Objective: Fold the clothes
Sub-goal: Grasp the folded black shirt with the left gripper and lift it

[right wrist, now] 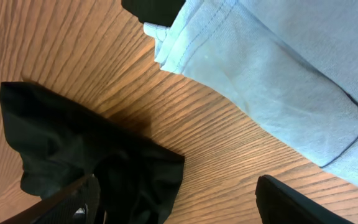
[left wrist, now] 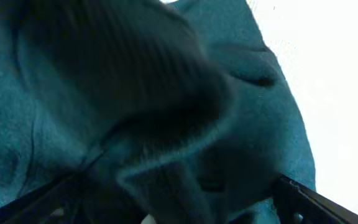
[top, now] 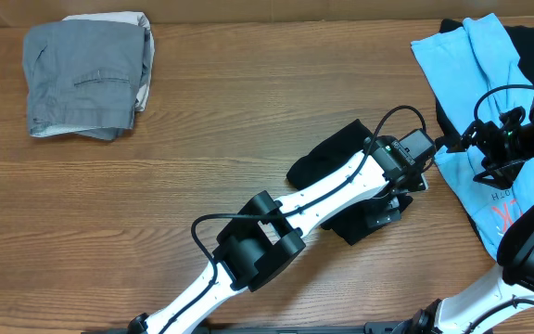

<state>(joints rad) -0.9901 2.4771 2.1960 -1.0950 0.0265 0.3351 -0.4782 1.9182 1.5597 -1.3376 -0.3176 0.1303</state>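
Fingers of the left gripper point(left wrist: 176, 186) show only as two dark bars in the bottom corners of its wrist view. They stand wide apart, so I judge it open. Dark cloth fills the space between and above them, but nothing is pinched. From overhead this gripper sits low over the black garment point(top: 332, 158), right of the centre of the frame. The right gripper point(right wrist: 178, 182) is open too and holds nothing, and it hovers at the right side above the light blue shirt point(top: 462, 65).

The step in hand seems to be taking hold of the black garment to spread or fold it. The next move probably calls for closing on one edge or corner only, not on a thick bunch, and then for the right gripper to take an opposite corner.

The grey trousers point(top: 82, 74) lie folded on the table point(top: 248, 93) in the upper left, well apart from both arms.

The left wrist view is blurred and tinted, so I cannot say which part of the garment is there. The left arm covers the garment's middle in the overhead view. The blue shirt is cut off at the right edge, and more dark cloth beside it is hard to identify.
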